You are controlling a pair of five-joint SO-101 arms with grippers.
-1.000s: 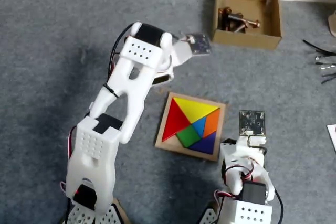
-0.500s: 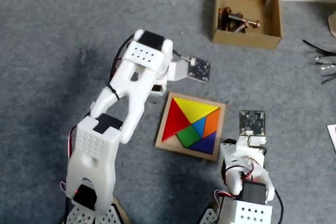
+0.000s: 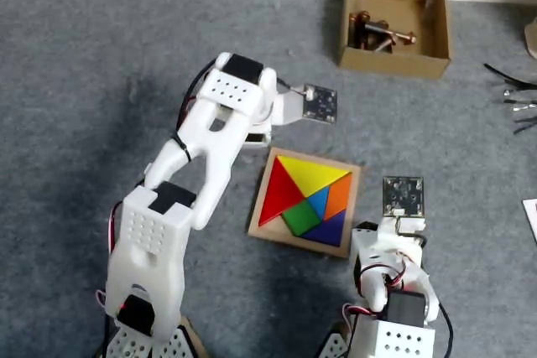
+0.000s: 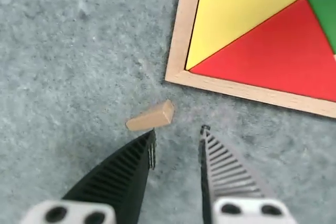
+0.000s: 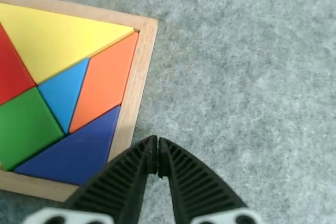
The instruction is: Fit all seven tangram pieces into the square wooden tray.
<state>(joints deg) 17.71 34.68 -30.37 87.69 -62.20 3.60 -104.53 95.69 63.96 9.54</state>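
Observation:
The square wooden tray (image 3: 263, 194) lies mid-table with coloured tangram pieces packed in it: yellow (image 3: 312, 175), red (image 3: 279, 197), green (image 3: 302, 220), light blue (image 3: 319, 201), orange (image 3: 338, 196) and dark blue (image 3: 331, 228). My left gripper (image 4: 177, 132) stands open just off a tray corner (image 4: 178, 74), over grey carpet. A small tan wooden block (image 4: 151, 117) lies by one fingertip, not held. My right gripper (image 5: 157, 144) is shut and holds nothing. It hovers beside the tray rim (image 5: 139, 87) near the dark blue piece (image 5: 79, 153).
A cardboard box (image 3: 394, 56) with metal parts stands at the back right. Cables (image 3: 516, 94) lie at the right edge. The left arm (image 3: 222, 106) stretches over the carpet left of the tray. The right arm (image 3: 390, 257) sits at the front right.
The left arm's wrist has swung from the back toward the tray and now hangs close by its corner. The right arm and the tray have not moved.

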